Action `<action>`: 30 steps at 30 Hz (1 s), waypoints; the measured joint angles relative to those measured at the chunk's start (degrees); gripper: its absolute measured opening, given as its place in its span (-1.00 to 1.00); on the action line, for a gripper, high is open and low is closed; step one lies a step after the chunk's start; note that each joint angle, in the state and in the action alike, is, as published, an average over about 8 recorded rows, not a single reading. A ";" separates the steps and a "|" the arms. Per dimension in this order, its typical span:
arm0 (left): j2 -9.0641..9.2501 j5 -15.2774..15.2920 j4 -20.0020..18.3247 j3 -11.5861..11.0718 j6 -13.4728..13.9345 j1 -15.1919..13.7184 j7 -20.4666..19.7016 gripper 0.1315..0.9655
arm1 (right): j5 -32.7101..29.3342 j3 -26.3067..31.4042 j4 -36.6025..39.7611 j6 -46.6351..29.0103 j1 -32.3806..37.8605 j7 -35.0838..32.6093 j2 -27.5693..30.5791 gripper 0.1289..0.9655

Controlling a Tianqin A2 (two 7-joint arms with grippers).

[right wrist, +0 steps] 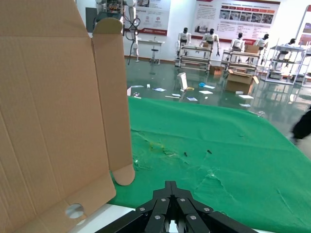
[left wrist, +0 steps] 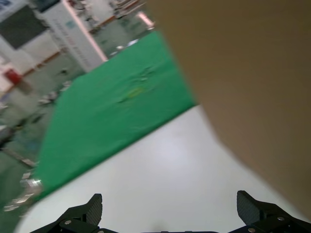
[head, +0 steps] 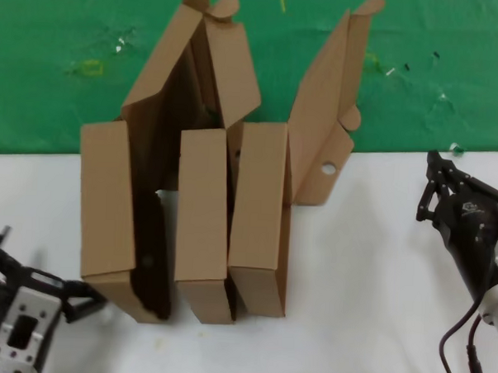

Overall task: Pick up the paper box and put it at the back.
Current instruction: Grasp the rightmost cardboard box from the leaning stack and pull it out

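Observation:
Three brown cartons stand side by side on the white table [head: 369, 274]. The paper box [head: 260, 212] is the right-hand one; its open lid [head: 323, 107] leans back over the green cloth, and a side flap shows a small round hole [head: 328, 168]. In the right wrist view that lid [right wrist: 48, 121] and hole [right wrist: 74, 211] are close by. My right gripper [head: 434, 161] [right wrist: 170, 185] is shut and empty, to the right of the paper box and apart from it. My left gripper [head: 43, 268] [left wrist: 170, 201] is open and empty at the front left, beside the left carton [left wrist: 252, 73].
The left carton [head: 108, 197] with its tall lid [head: 184, 60] stands apart, and the middle carton [head: 202, 217] stands close against the paper box. The wrinkled green cloth [head: 64, 63] [right wrist: 218, 155] covers the back. Bare white table lies to the right and front.

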State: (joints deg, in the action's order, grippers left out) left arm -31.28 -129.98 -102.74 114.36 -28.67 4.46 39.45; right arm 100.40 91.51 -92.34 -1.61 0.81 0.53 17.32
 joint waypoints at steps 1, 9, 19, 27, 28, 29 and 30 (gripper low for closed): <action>0.43 0.38 0.39 -0.30 -0.45 -0.42 -0.03 1.00 | 0.00 0.00 0.00 0.00 0.00 0.00 0.00 -0.95; 4.83 2.50 3.57 -1.30 -2.45 -4.97 0.32 1.00 | 0.00 0.00 0.00 0.00 0.00 0.00 0.00 -0.95; 8.93 1.87 5.20 0.14 -2.88 -8.89 1.19 1.00 | 0.00 0.00 0.00 0.00 0.00 0.00 0.00 -0.95; 10.00 1.17 5.47 1.05 -2.60 -9.27 1.20 1.00 | 0.00 0.00 0.00 0.00 0.00 0.00 0.00 -0.95; 10.07 1.25 5.46 1.06 -2.45 -9.25 1.06 1.00 | 0.00 0.00 0.00 0.00 0.00 0.00 0.00 -0.95; 10.15 1.35 5.48 1.04 -2.30 -9.26 0.91 1.00 | 0.00 0.00 0.00 0.00 0.00 0.00 0.00 -0.95; 10.24 1.48 5.51 1.00 -2.14 -9.29 0.74 1.00 | 0.00 0.00 0.00 0.00 0.00 0.00 0.00 -0.95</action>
State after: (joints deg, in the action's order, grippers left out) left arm -21.04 -128.50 -97.23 115.36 -30.81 -4.83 40.19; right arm 100.40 91.51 -92.34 -1.61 0.81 0.52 17.32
